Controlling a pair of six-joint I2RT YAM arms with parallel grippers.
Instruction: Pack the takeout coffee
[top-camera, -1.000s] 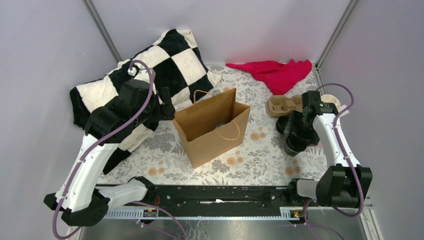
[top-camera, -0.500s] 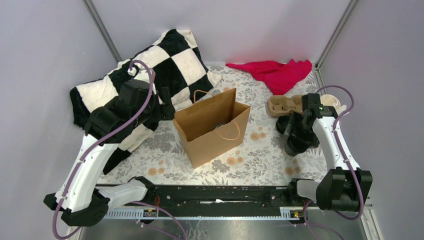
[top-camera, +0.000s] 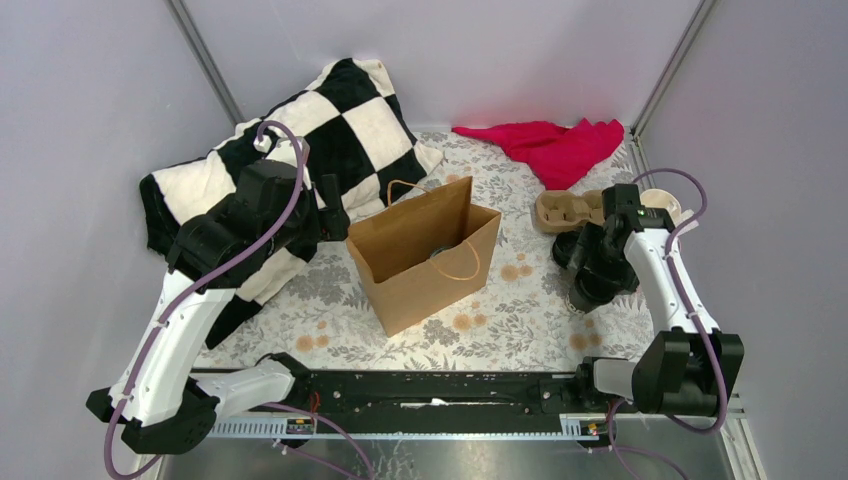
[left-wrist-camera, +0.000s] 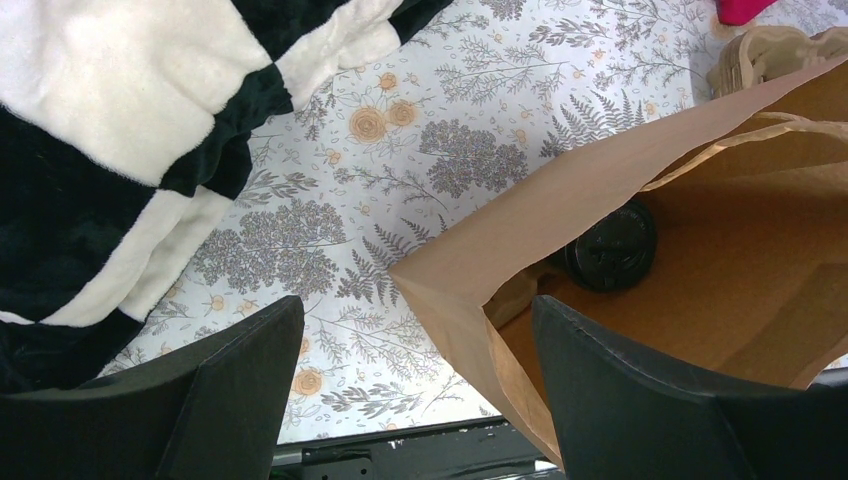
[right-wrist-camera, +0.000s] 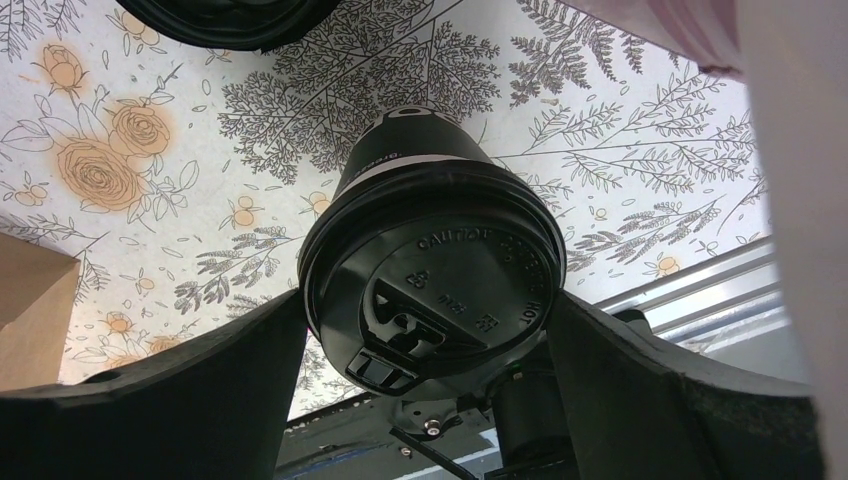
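One takeout coffee (right-wrist-camera: 430, 270), a black cup with a black lid, stands on the floral tablecloth between the fingers of my right gripper (right-wrist-camera: 425, 300). The gripper is open and its fingers flank the lid closely; it appears in the top view as the right gripper (top-camera: 592, 272). Just behind it stands a second black cup (top-camera: 567, 250), whose lid (right-wrist-camera: 230, 15) also shows at the top edge of the right wrist view. Another lidded cup (left-wrist-camera: 610, 248) sits inside the upright brown paper bag (top-camera: 425, 265). My left gripper (left-wrist-camera: 420, 380) hangs open over the bag's left corner.
A black-and-white checkered blanket (top-camera: 290, 150) lies at the back left under the left arm. A red cloth (top-camera: 550, 148) is at the back right. A cardboard cup carrier (top-camera: 565, 208) and a white cup (top-camera: 662, 203) sit behind the right gripper.
The right arm has shifted slightly over the front cup. The left arm, the bag and the cups stay where they were.
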